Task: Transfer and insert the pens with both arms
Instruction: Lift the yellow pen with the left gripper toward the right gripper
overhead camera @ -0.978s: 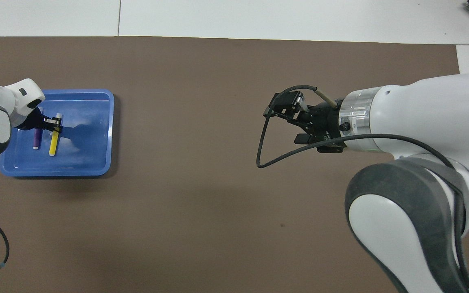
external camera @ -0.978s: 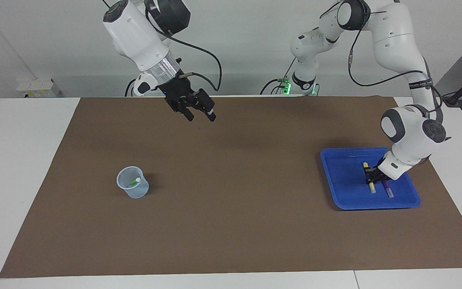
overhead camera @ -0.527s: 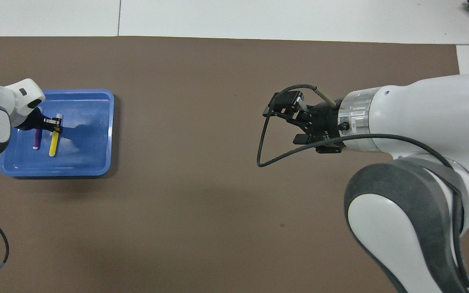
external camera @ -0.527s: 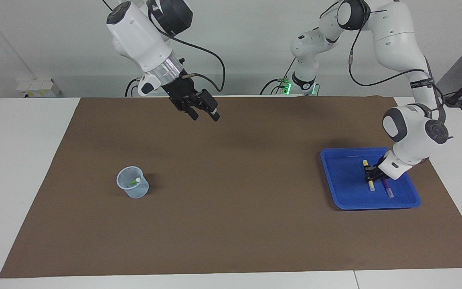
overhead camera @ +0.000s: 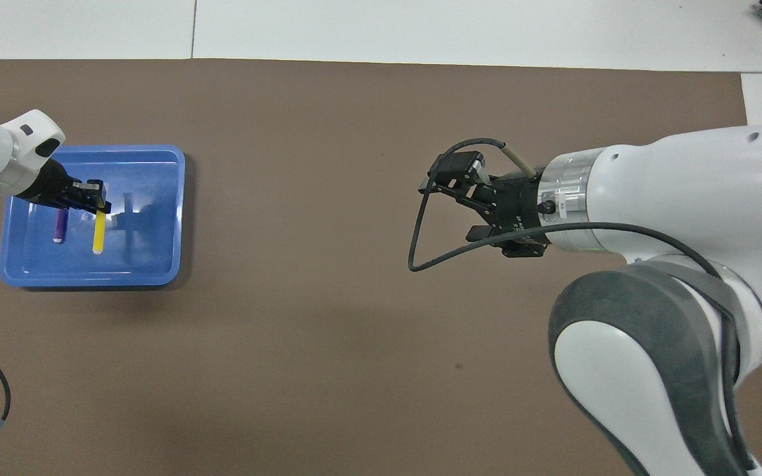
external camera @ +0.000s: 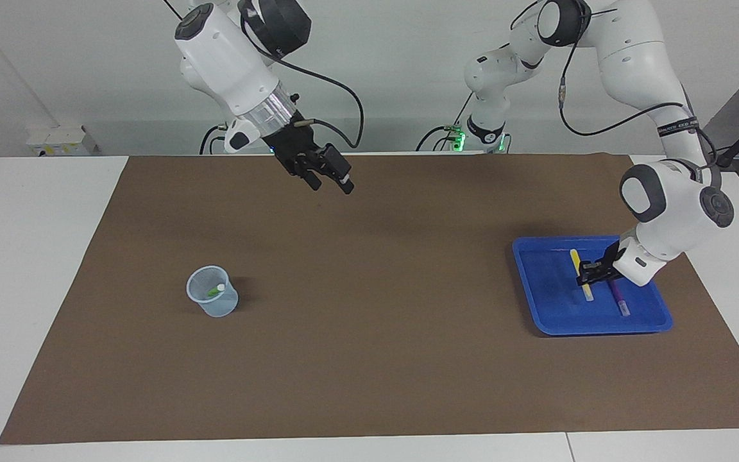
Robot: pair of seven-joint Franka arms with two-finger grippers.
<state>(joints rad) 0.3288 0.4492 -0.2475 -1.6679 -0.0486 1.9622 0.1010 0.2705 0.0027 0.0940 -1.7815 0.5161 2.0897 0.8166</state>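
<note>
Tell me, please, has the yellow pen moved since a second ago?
Yes. The left gripper, shut on the yellow pen, has raised it off the blue tray; the purple pen lies unmoved.

place: robot lab | evidence: white arms (external camera: pixel 639 58), bare wall (external camera: pixel 395 64), cables (external camera: pixel 337 90)

A white table (external camera: pixel 36 269) runs the full width of the scene, most of its top covered by a large brown mat (external camera: pixel 369 359). A plain pale wall (external camera: pixel 395 77) rises past it, with a white socket box (external camera: pixel 61 141) at its foot.
</note>
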